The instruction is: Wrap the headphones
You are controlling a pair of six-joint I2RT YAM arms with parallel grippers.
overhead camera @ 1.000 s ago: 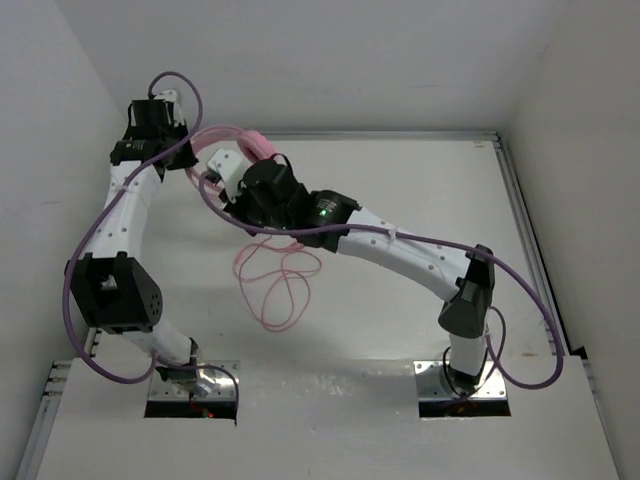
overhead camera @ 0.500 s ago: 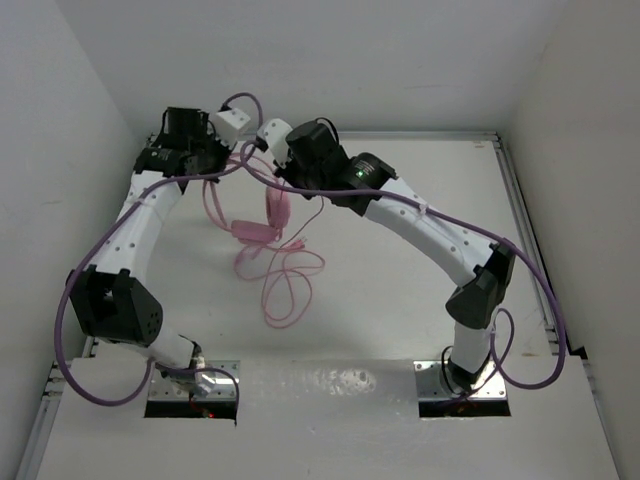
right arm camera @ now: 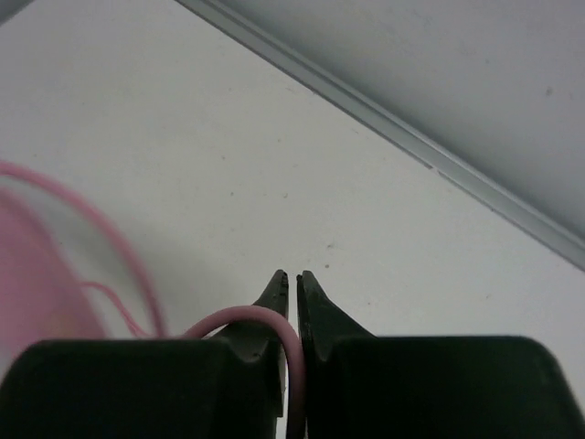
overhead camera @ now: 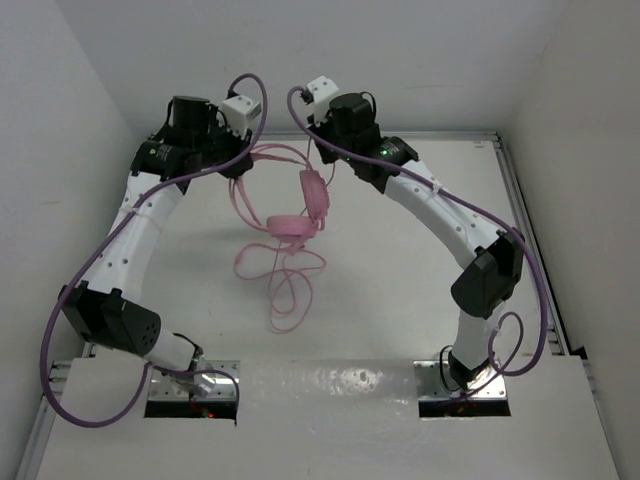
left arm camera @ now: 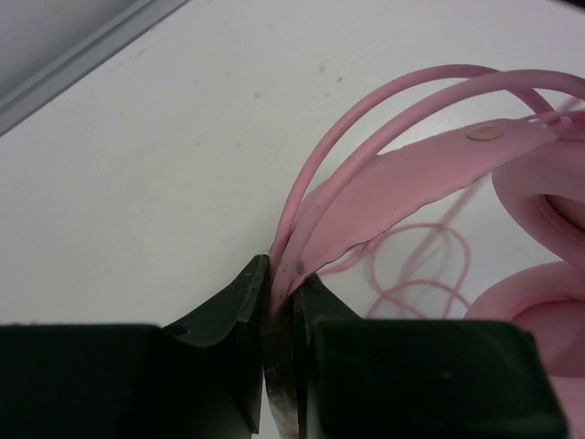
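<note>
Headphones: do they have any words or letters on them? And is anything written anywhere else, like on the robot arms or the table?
There is no text to quote: nothing can be read in any view.
The headphones: plain pink, no brand or letters; the small round dot on the headband is blank.
The right arm: a green light and small pale lettering, too blurred to read.
The table: no writing.

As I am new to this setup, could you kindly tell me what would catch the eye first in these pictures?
The pink headphones hang between the two raised arms near the far edge, the left gripper clamped on the headband and the right gripper shut on a thin pink strand. Below them, their cord lies in loose loops on the table.
</note>
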